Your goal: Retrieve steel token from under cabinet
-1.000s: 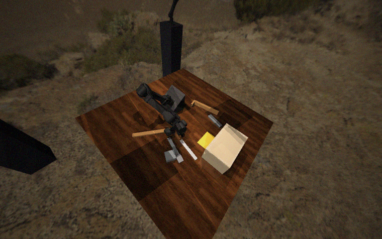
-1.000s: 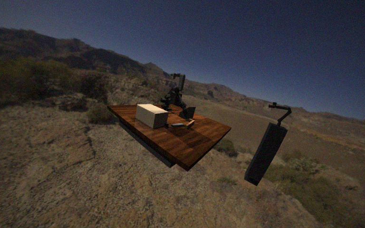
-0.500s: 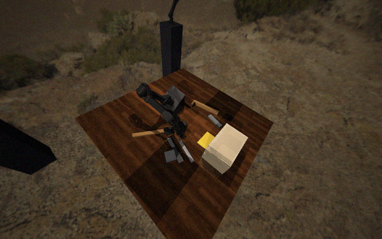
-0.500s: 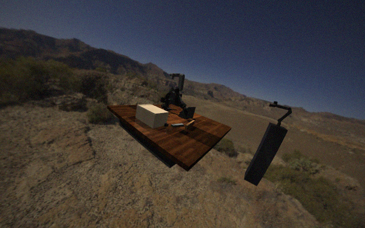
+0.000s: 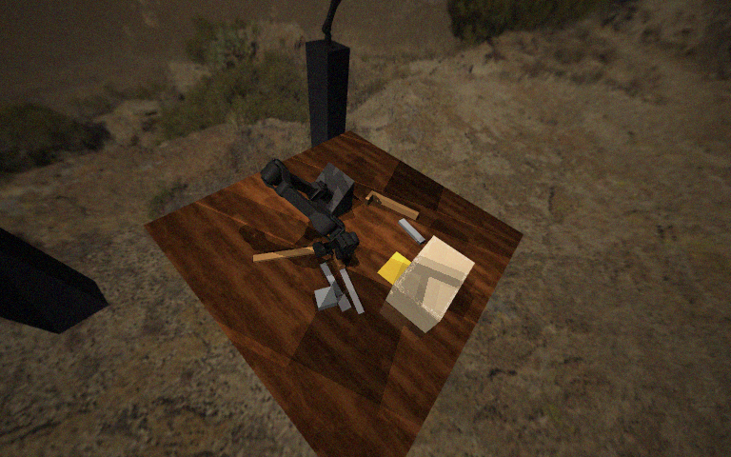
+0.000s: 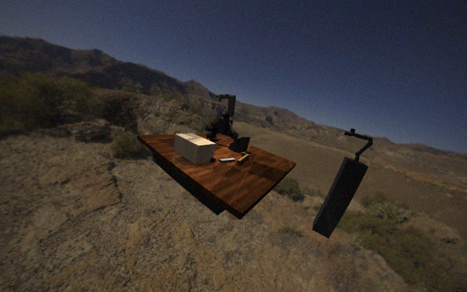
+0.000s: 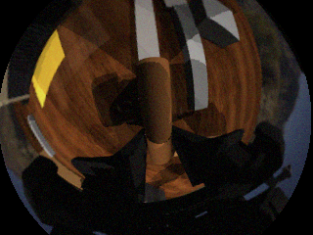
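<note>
Pincer (image 7: 156, 151) clamped on brown-handled tool (image 7: 156, 101), grey blade (image 7: 147, 22) extending ahead over table (image 5: 245, 294); yellow marked area (image 5: 394, 267) and cabinet (image 5: 434, 283) off to one side; token not visible

Dark grey jointed arm (image 5: 302, 198), blocky black hand (image 5: 332, 248) (matte, unmarked)

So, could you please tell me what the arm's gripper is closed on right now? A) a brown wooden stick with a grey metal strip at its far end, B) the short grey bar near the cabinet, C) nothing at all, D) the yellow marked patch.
A: in the wrist view the gripper clamps the brown wooden stick, whose grey metal strip points away.
</note>
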{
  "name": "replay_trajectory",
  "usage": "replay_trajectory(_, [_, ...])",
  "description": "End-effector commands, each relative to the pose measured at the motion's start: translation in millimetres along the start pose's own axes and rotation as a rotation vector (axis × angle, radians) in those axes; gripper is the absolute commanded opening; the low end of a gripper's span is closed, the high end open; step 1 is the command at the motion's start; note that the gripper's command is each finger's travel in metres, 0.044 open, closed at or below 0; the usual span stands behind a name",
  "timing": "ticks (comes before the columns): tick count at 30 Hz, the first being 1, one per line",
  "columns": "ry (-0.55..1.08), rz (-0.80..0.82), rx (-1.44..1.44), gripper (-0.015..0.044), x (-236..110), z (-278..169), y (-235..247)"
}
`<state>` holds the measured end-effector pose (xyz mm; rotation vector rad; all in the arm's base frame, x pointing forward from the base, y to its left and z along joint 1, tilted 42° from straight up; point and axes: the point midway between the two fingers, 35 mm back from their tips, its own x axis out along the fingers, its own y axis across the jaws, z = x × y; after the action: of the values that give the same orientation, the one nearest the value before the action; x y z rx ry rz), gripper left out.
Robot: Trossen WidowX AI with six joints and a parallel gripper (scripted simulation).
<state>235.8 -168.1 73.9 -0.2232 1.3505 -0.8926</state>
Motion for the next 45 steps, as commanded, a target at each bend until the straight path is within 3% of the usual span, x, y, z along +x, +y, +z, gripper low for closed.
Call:
replay_trajectory(1, [-0.002, -0.001, 0.044, 0.0, -0.4, 0.5, -0.6])
replay_trajectory(45, [0.0, 0.002, 0.116, 0.0, -0.2, -9.5, 48.6])
